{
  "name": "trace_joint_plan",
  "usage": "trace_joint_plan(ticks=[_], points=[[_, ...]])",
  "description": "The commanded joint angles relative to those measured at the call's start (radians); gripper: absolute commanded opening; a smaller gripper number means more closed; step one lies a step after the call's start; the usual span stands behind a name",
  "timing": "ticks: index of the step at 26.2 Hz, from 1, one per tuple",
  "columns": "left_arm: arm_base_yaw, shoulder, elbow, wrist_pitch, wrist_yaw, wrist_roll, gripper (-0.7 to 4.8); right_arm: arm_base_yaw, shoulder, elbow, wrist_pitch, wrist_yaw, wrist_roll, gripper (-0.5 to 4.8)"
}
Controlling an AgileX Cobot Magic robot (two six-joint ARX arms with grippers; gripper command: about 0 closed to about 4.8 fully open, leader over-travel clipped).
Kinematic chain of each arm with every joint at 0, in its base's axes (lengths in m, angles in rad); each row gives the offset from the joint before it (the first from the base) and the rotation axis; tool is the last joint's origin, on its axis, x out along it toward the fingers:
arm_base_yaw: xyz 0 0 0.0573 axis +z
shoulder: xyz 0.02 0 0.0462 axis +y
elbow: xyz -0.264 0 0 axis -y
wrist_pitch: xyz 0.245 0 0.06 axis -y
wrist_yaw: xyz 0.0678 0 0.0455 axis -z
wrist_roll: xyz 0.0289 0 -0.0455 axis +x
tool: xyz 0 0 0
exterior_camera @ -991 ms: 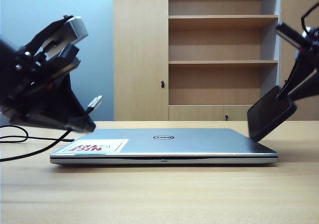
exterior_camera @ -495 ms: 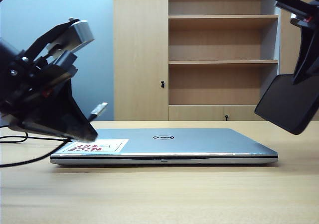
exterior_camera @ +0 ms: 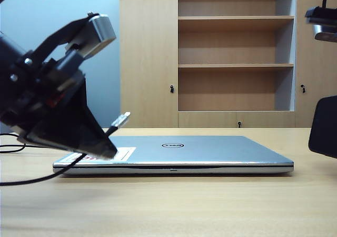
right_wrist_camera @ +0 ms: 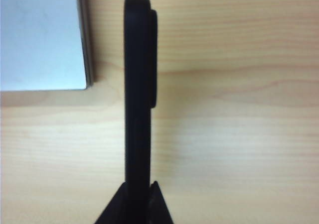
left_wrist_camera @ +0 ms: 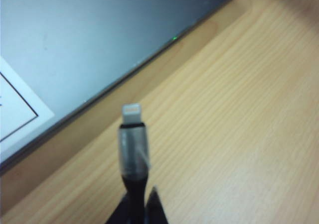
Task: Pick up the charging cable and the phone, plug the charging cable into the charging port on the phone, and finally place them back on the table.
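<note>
Since the earlier frames, the left gripper has carried the charging cable's plug inward in front of the left end of the closed silver laptop, while the thin flat black phone has swung outward to the right edge of the exterior view, now only partly in frame.

That left gripper is clamped on the long thin black charging cable just behind its small silver-grey metal plug, which juts out free past the fingertips, tilted upward toward the right. In the left wrist view the plug hangs above bare tabletop just beside the laptop's front edge. Behind the gripper the cord trails down and loops across the wide light beige wood-grain table toward its left edge.

At the far right, the right gripper is closed on the phone's upper end. Its wrist view shows the phone edge-on, lifted clear above the tabletop, just off the laptop's right front corner. Plug and phone are well apart, with the laptop's width between them. No charging port can be made out on the phone.
</note>
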Motion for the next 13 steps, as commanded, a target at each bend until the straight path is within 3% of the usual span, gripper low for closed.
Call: trace_joint_plan(ticks=[1, 13], points=[[-0.001, 0.017, 0.001, -0.002, 0.003, 0.031, -0.06, 0.0, 0.01, -0.016, 0.035, -0.005, -0.007, -0.02], [-0.001, 0.043, 0.002, 0.0, 0.003, 0.03, -0.06, 0.0, 0.117, -0.047, 0.043, -0.047, -0.007, 0.03]])
